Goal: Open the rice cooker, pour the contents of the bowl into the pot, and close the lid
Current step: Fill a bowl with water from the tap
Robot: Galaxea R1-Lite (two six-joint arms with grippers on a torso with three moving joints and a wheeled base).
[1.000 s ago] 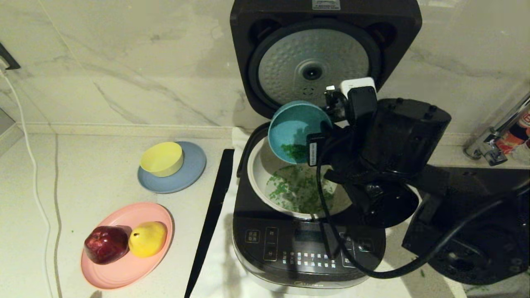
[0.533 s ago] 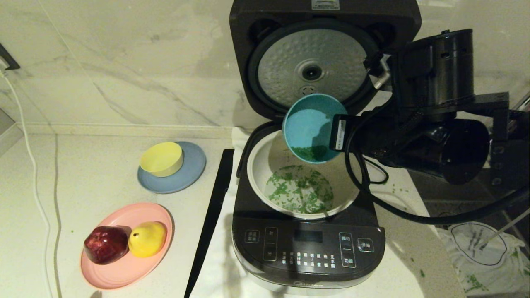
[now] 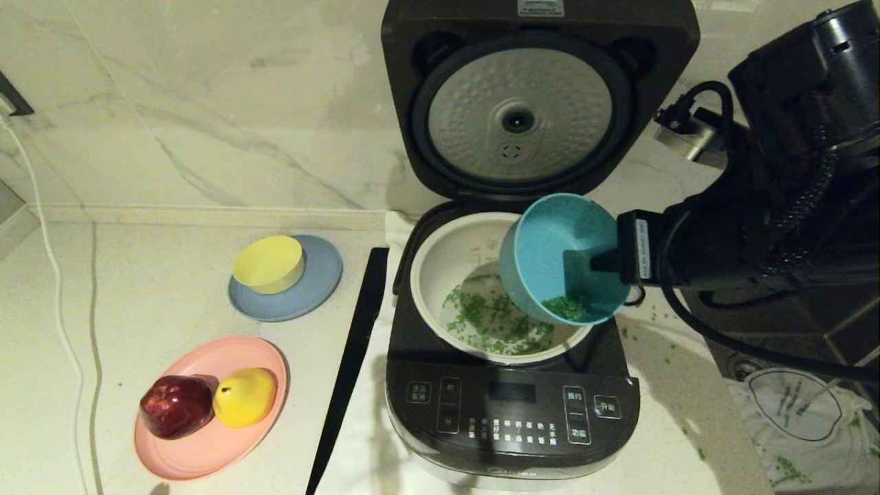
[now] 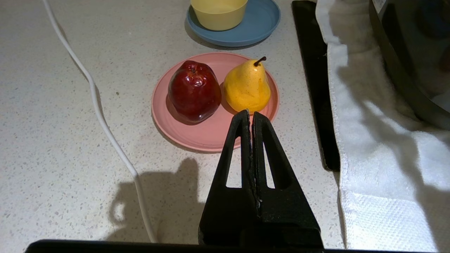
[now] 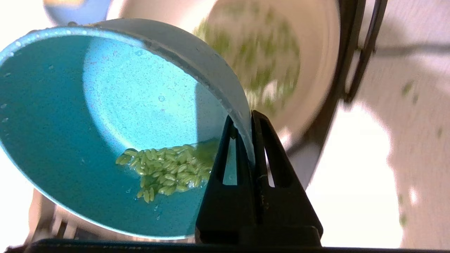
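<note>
The dark grey rice cooker (image 3: 512,412) stands open, its lid (image 3: 519,117) upright against the wall with the silver disc facing me. Green bits (image 3: 491,320) lie scattered in the white pot (image 3: 447,258). My right gripper (image 3: 599,261) (image 5: 246,117) is shut on the rim of the teal bowl (image 3: 550,254) (image 5: 70,123), holding it tilted over the pot's right edge. A small clump of green contents (image 3: 567,307) (image 5: 165,168) still clings inside the bowl. My left gripper (image 4: 250,113) is shut and empty, low over the counter near the pink plate.
Left of the cooker lie a long black strip (image 3: 354,350), a yellow bowl (image 3: 269,263) on a grey-blue plate (image 3: 320,285), and a pink plate (image 3: 206,447) with an apple and a pear. A white cable (image 3: 58,309) runs along the far left. Green bits are spilled at the right (image 3: 650,320).
The right arm has swung rightward and carried the bowl from under the lid to the pot's right edge. The bowl has turned less steeply tipped. The left gripper has not moved.
</note>
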